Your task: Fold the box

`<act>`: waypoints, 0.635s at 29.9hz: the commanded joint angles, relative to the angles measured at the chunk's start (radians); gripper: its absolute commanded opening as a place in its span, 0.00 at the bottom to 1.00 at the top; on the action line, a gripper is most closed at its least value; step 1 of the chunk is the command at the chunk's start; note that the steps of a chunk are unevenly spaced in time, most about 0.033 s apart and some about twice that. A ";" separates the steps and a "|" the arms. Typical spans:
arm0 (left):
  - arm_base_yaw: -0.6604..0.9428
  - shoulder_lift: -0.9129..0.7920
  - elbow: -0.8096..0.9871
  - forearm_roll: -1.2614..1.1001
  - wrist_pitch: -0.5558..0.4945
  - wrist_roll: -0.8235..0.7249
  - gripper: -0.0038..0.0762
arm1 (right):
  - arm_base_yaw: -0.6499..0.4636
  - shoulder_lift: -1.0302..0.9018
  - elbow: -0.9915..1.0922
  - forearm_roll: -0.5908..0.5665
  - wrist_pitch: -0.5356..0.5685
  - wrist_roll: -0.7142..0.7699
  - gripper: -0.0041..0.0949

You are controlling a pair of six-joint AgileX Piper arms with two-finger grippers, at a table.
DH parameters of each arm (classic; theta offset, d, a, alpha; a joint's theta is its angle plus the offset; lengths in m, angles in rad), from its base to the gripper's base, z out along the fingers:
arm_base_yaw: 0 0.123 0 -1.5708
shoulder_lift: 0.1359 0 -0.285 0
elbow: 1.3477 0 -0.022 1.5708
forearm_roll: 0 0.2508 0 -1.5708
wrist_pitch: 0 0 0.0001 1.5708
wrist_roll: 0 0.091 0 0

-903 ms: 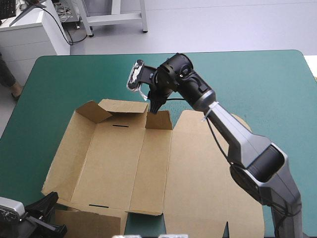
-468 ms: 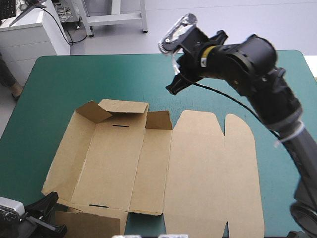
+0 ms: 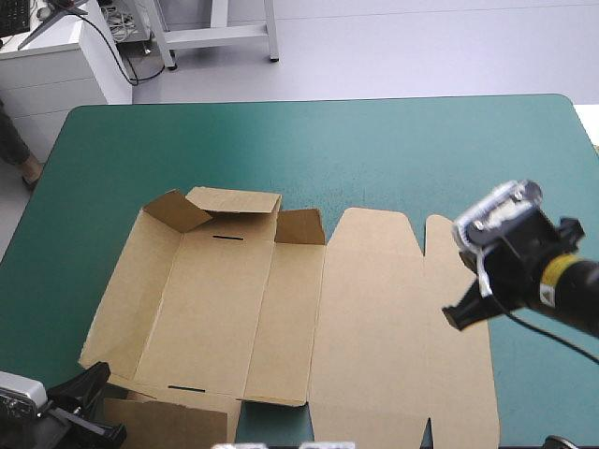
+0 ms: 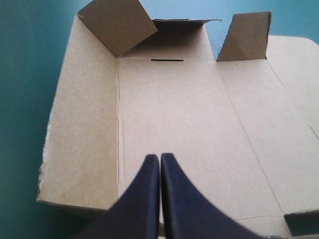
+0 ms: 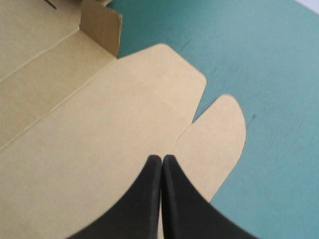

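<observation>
High view: box (image 3: 281,309) mostly flat, far end raised; right claw (image 3: 461,316) clenched empty over its right side, left claw (image 4: 159,157) clenched too.

1 box (image 3: 281,309), 2 grprs: L (image 4: 159,158), R (image 5: 162,158)

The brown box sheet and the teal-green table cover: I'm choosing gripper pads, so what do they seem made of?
The brown box sheet looks like matte cardboard, probably corrugated: pressed fold lines, a cut slot, one ragged fibrous edge. The teal-green table cover looks smooth with a faint sheen, perhaps a rubbery or plastic mat; which cannot be told.
</observation>
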 commanded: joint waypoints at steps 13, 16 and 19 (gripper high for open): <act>0.002 0.016 -0.023 -0.001 -0.074 0.040 0.49 | -0.003 -0.577 0.682 0.015 -0.301 0.199 0.03; 0.002 0.016 -0.023 -0.001 -0.074 0.040 0.65 | -0.003 -0.645 0.736 0.034 -0.309 0.199 0.03; 0.002 0.016 -0.023 -0.004 -0.074 0.040 0.68 | -0.003 -0.696 0.769 0.047 -0.332 0.199 0.03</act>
